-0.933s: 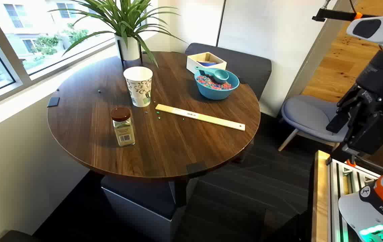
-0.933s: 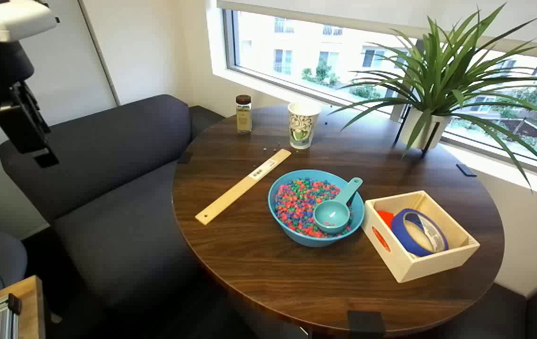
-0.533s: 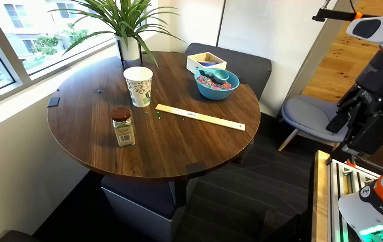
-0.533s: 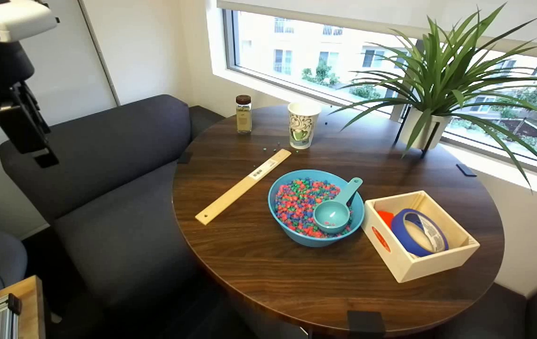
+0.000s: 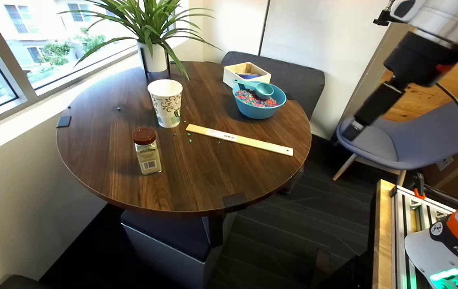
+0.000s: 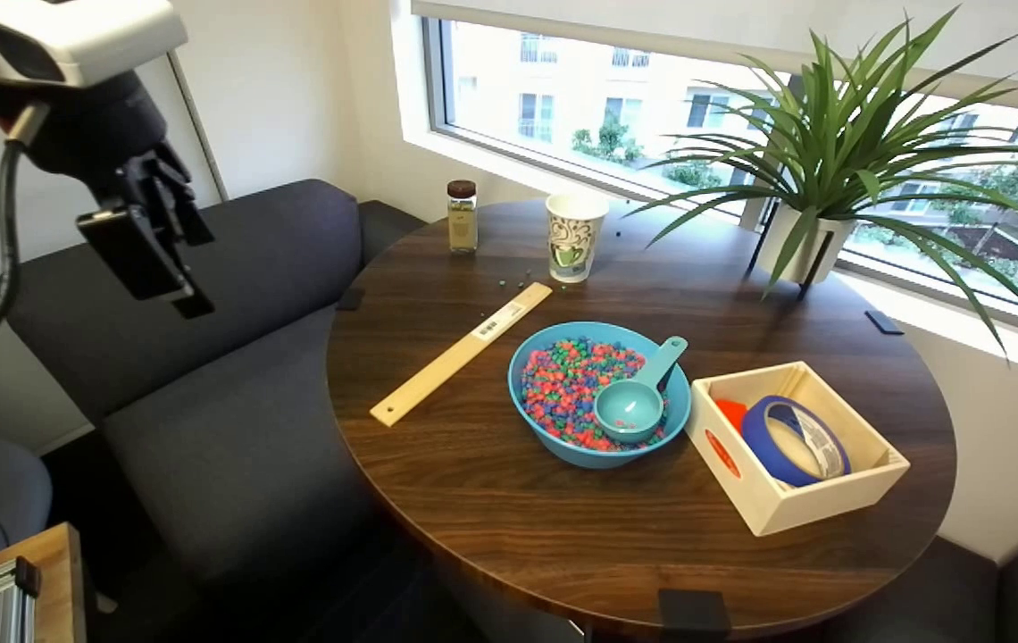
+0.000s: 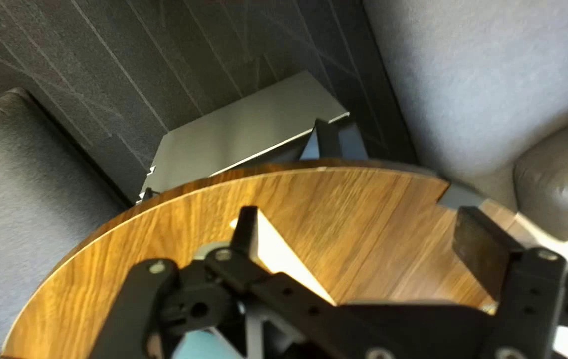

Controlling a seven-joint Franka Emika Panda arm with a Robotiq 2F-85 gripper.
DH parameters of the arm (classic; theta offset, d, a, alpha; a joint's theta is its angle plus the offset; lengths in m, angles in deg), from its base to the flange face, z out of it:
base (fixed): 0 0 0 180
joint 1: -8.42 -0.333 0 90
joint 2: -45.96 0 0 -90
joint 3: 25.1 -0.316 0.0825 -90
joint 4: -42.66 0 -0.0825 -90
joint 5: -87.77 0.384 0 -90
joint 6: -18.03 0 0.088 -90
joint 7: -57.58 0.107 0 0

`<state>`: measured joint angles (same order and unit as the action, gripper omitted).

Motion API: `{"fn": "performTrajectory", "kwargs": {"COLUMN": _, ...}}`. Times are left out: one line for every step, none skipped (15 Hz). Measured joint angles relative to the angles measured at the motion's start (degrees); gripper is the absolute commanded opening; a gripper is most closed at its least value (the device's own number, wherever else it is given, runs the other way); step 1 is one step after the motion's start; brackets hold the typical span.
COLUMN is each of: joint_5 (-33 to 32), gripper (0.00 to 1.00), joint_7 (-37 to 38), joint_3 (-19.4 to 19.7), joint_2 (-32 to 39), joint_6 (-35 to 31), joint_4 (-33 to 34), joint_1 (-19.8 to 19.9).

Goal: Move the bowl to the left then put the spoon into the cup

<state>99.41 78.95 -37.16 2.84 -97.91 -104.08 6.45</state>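
1. In the wrist view, the tool (image 7: 356, 219) was spread wide, its jaws well apart, with the desk (image 7: 388, 209) showing between them.
2. In an exterior view, the tool hung beyond the desk edge, between 9 and 10 o'clock from the bowl (image 6: 594, 458). Directions below were read in this view, from the bowl.
3. The wooden strip (image 6: 455, 359) lay flat near the bowl, between 9 and 10 o'clock.
4. The bowl stood upright on the desk, holding pink, blue and green granules (image 6: 558, 393).
5. The spoon (image 6: 628, 409) rested on the granules, its round end toward 4 o'clock, its handle crossing the rim at 2 o'clock.
6. The box (image 6: 741, 496) stood just beside the bowl, between 3 and 4 o'clock; contact could not be determined. It held a roll of blue tape (image 6: 764, 446).
7. The cup (image 6: 573, 239) stood upright on the desk at 12 o'clock, apart from the bowl.
8. The jar (image 6: 463, 228) stood upright at 11 o'clock, near the cup.
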Motion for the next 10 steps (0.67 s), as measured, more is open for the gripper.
{"fn": "performTrajectory", "kwargs": {"joint_5": -0.80, "gripper": 1.00, "joint_7": 0.32, "joint_3": 0.88, "joint_2": 1.34, "joint_6": -2.39, "joint_4": 0.49, "joint_1": 2.26}}
{"fn": "performTrajectory", "kwargs": {"joint_5": -1.78, "gripper": 1.00, "joint_7": 1.01, "joint_3": 1.66, "joint_2": 3.03, "joint_6": -4.82, "joint_4": 1.24, "joint_1": 4.54}}
{"fn": "performTrajectory", "kwargs": {"joint_5": -2.96, "gripper": 1.00, "joint_7": 2.12, "joint_3": 2.17, "joint_2": 4.93, "joint_6": -7.14, "joint_4": 2.18, "joint_1": 6.62}}
{"fn": "performTrajectory", "kwargs": {"joint_5": -4.28, "gripper": 1.00, "joint_7": 3.66, "joint_3": 2.39, "joint_2": 7.04, "joint_6": -9.15, "joint_4": 3.30, "joint_1": 8.59}}
{"fn": "performTrajectory", "kwargs": {"joint_5": -5.82, "gripper": 1.00, "joint_7": 5.68, "joint_3": 2.37, "joint_2": 9.28, "joint_6": -10.79, "joint_4": 4.56, "joint_1": 10.37}}
{"fn": "performTrajectory", "kwargs": {"joint_5": -6.89, "gripper": 1.00, "joint_7": 7.12, "joint_3": 2.32, "joint_2": 11.43, "joint_6": -11.68, "joint_4": 5.80, "joint_1": 11.66}}
{"fn": "performTrajectory", "kwargs": {"joint_5": -7.25, "gripper": 1.00, "joint_7": 7.78, "joint_3": 2.28, "joint_2": 13.07, "joint_6": -12.09, "joint_4": 6.75, "joint_1": 12.28}}
{"fn": "performTrajectory", "kwargs": {"joint_5": -7.38, "gripper": 1.00, "joint_7": 8.14, "joint_3": 2.24, "joint_2": 14.17, "joint_6": -12.12, "joint_4": 7.43, "joint_1": 12.48}}
{"fn": "performTrajectory", "kwargs": {"joint_5": -7.42, "gripper": 1.00, "joint_7": 8.54, "joint_3": 2.14, "joint_2": 14.69, "joint_6": -12.12, "joint_4": 7.81, "joint_1": 12.49}}
{"fn": "performTrajectory", "kwargs": {"joint_5": -7.45, "gripper": 1.00, "joint_7": 8.84, "joint_3": 1.98, "joint_2": 14.84, "joint_6": -12.12, "joint_4": 8.03, "joint_1": 12.48}}
